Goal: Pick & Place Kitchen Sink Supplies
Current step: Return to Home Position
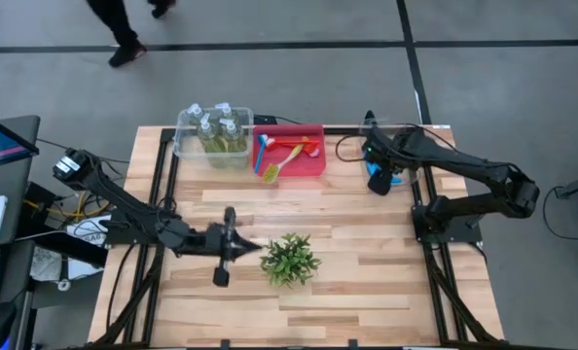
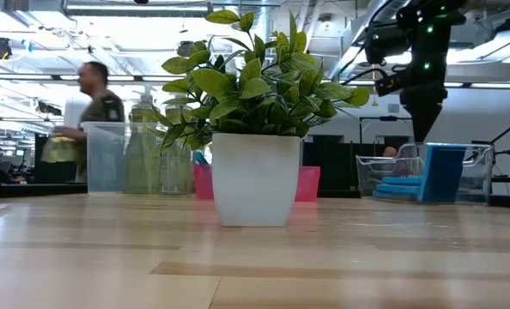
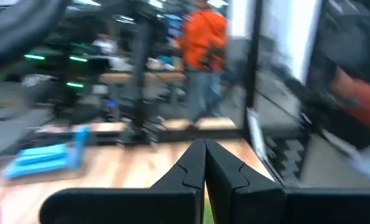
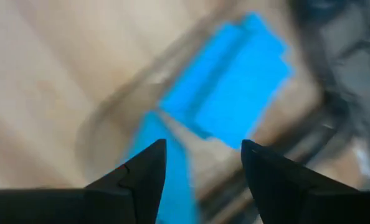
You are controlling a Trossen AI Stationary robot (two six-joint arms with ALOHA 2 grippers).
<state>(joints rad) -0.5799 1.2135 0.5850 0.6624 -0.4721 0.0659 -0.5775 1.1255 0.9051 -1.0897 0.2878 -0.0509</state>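
sponges [image 4: 235, 81] lie in clear bin [image 2: 481, 168] under released right gripper [image 4: 203, 146]; left gripper [image 3: 204, 145] clenched empty beside plant [image 1: 289, 259].

Both arms matte black: left arm [image 1: 124, 206], right arm [image 1: 479, 180], slim tube links with chunky round joints. Green lights [image 2: 427, 30] glow on the right arm. Thin black cable [image 1: 345, 148] by its wrist. Left gripper [image 3: 204, 147] and right gripper [image 4: 203, 144]: black, angular, tapered fingers.
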